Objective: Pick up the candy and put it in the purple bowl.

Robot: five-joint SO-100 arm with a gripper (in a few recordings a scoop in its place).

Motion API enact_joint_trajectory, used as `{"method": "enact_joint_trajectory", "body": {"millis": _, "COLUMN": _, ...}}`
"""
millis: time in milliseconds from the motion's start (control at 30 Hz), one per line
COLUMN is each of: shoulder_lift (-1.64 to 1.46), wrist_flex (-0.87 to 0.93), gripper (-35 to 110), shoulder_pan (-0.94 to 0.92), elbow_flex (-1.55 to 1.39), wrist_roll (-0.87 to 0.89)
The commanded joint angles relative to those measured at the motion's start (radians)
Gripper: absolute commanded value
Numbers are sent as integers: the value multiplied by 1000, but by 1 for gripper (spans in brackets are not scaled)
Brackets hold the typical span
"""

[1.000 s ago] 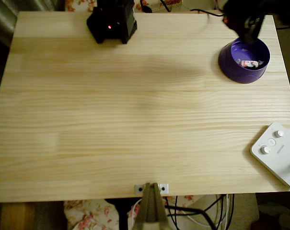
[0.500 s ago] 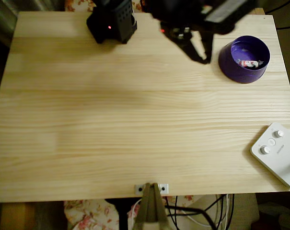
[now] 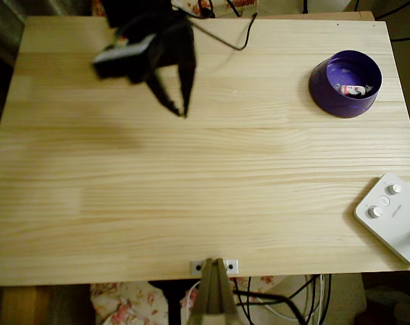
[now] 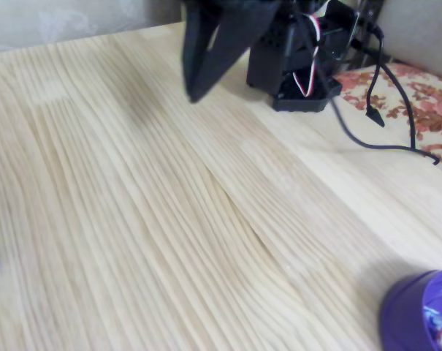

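The purple bowl point(image 3: 324, 88) stands at the table's far right in the overhead view, and its side shows at the bottom right corner of the fixed view point(image 4: 409, 316). The candy point(image 3: 351, 89), white with red marks, lies inside the bowl on its bottom. My black gripper point(image 3: 183, 113) hangs over the bare wood at the upper left, far from the bowl. Its two fingertips meet at a point with nothing between them. In the fixed view the gripper point(image 4: 194, 93) is a blurred dark shape pointing down at the table.
The arm's black base point(image 4: 294, 66) with its cables sits at the table's far edge. A white device with round knobs point(image 3: 394, 217) lies at the right front corner. A clamp point(image 3: 213, 271) grips the front edge.
The gripper left the bowl and swung left across the back of the table. Its fingers, already together half a second ago, have stayed together. The candy stays in the bowl.
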State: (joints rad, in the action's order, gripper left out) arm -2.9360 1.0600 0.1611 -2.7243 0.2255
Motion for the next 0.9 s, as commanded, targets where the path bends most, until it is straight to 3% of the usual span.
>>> {"method": "enact_joint_trajectory", "body": {"millis": 0, "shoulder_lift": -87, "wrist_flex": -63, "gripper": -1, "shoulder_pan": -81, "elbow_flex": -69, "wrist_roll": -8}}
{"method": "enact_joint_trajectory", "body": {"millis": 467, "shoulder_lift": -285, "wrist_flex": 29, "gripper": -1, "shoulder_pan": -204, "elbow_flex": -250, "wrist_roll": -137}}
{"method": "enact_joint_trajectory", "body": {"millis": 867, "shoulder_lift": -362, "wrist_flex": 77, "gripper": -1, "shoulder_pan": -262, "elbow_flex": -267, "wrist_roll": -72}}
